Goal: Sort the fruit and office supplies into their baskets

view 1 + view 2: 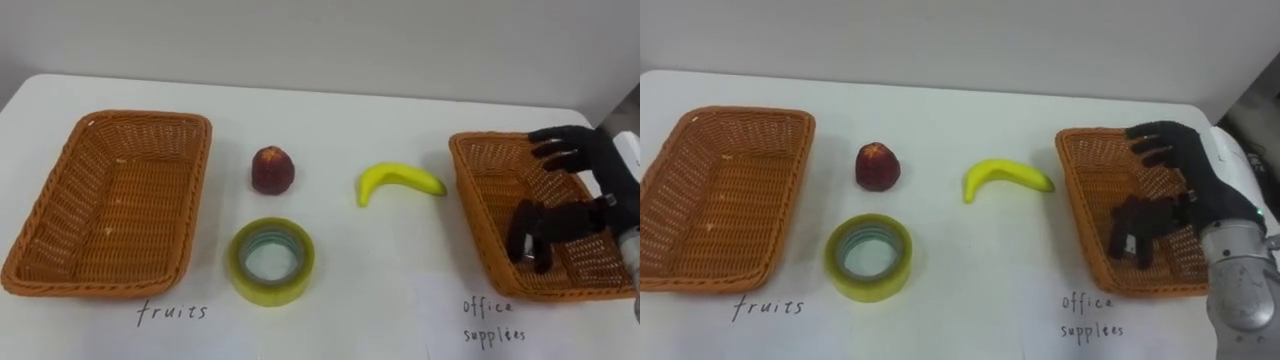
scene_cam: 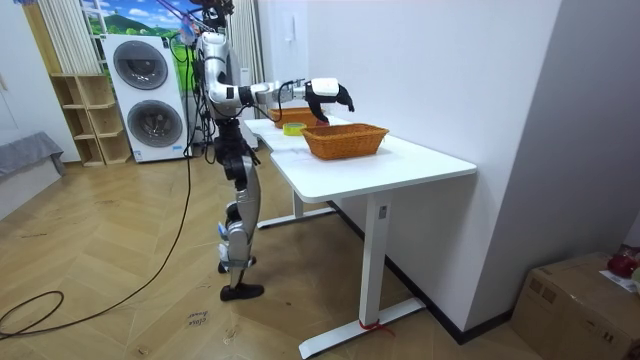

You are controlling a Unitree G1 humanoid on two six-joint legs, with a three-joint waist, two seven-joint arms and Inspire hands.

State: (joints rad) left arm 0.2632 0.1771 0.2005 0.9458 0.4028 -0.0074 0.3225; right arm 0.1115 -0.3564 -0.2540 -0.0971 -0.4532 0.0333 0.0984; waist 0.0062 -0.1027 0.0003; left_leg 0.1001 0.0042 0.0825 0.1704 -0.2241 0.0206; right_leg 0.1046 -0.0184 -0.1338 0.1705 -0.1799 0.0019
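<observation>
Starting at the near edge of the white table [image 1: 340,120], two handwritten labels name the baskets: "fruits" [image 1: 172,312] on the robot's left and "office supplies" [image 1: 487,320] on its right. One item is just being sorted. The fruits basket [image 1: 195,180] holds nothing, and I can make out a black stapler going into the office basket [image 1: 480,200], though the hand covers part of its floor.

Just beyond the labels the yellow tape roll [image 1: 270,294] lies flat between the baskets, nearer the fruits one. Farther back sit the red apple [image 1: 272,170] and the banana [image 1: 400,180], well apart from each other, the banana's tip just beside the office basket's rim.

The right hand [image 1: 590,165] hangs over the office basket, fingers opening and just letting go of the stapler.

So three pieces remain (two fruits and the tape), and nothing on the table blocks the way to any of them. In the room view, stacked washing machines [image 2: 150,100] stand behind the robot.
</observation>
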